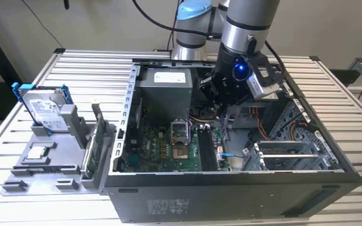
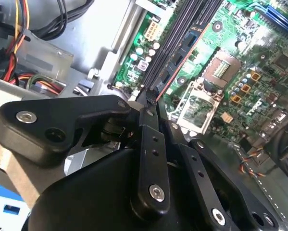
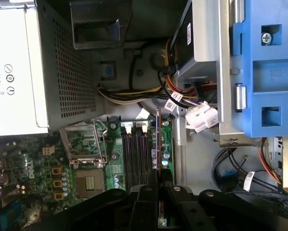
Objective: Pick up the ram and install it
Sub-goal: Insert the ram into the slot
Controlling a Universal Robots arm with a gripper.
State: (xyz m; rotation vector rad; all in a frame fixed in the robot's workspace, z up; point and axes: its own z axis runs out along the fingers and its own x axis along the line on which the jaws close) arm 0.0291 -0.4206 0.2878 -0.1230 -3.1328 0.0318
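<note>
My gripper (image 1: 222,109) is down inside the open computer case (image 1: 168,197), above the motherboard. It is shut on the ram (image 3: 157,144), a thin dark stick that I see edge-on between the black fingers (image 3: 146,199). In the second wrist view the ram (image 2: 178,66) runs out from the gripper (image 2: 150,103) along the row of black memory slots (image 2: 169,45). The stick hangs just over the slots (image 3: 136,159), in line with them, at their edge nearest the drive cage. I cannot tell whether it touches a slot.
A grey power supply (image 1: 163,89) stands at the case's back, with the open processor socket (image 1: 179,133) beside the slots. Bundled cables (image 3: 192,114) and a blue drive cage (image 3: 264,67) crowd the other side. Outside, a grey stand holds a hard drive (image 1: 45,110) and an upright green card (image 1: 99,137).
</note>
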